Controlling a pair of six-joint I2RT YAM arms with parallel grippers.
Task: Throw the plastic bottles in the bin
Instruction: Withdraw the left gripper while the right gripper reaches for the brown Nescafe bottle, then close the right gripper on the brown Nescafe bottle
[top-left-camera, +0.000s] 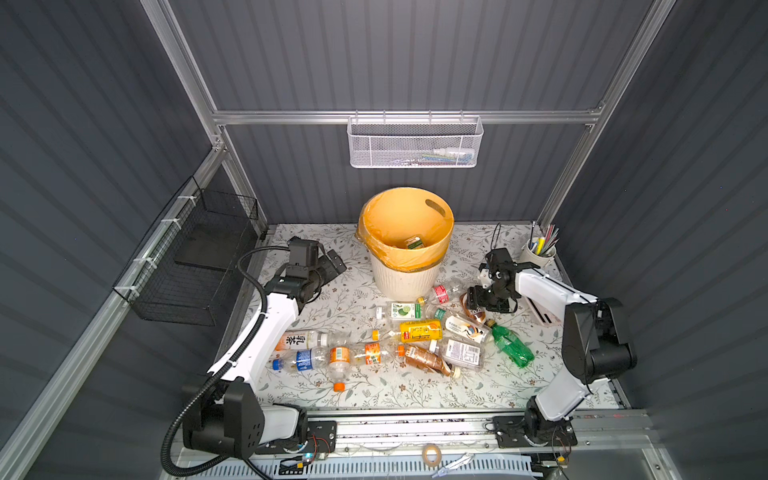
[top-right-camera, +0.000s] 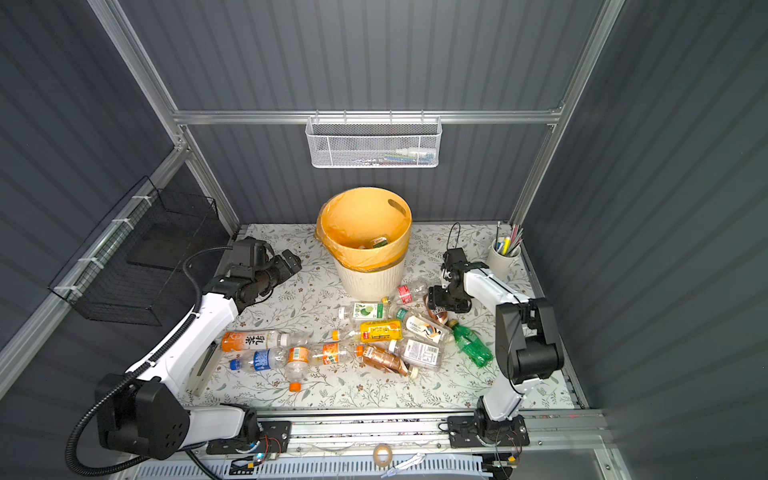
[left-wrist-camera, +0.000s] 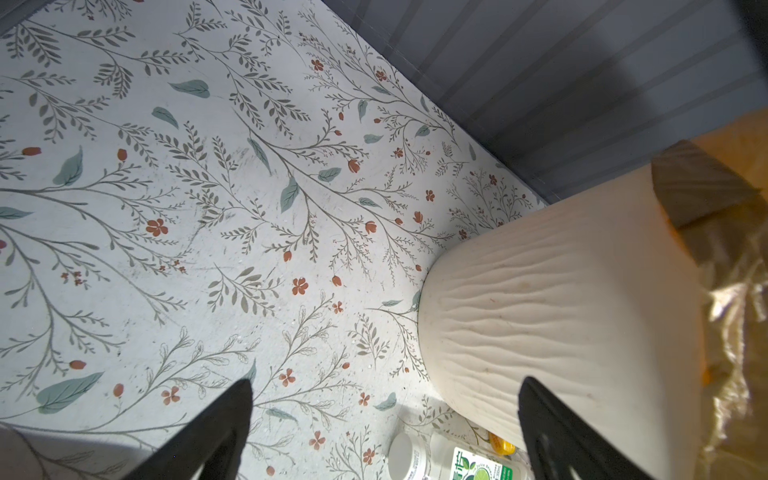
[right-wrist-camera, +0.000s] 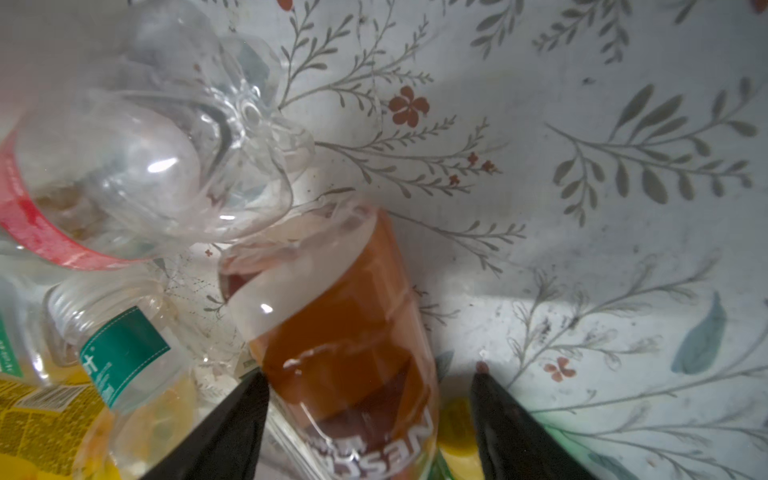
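Several plastic bottles lie in a heap on the flowered table in front of the bin, among them a yellow-labelled one and a green one. One bottle lies inside the orange-lined bin. My right gripper is open and straddles an amber bottle; one finger touches it and the other stands a little apart. My left gripper hangs wide open and empty left of the bin, above bare table.
A white cup of pens stands at the back right corner. A white mesh basket hangs on the back wall and a black wire basket on the left wall. A tape roll lies on the front rail.
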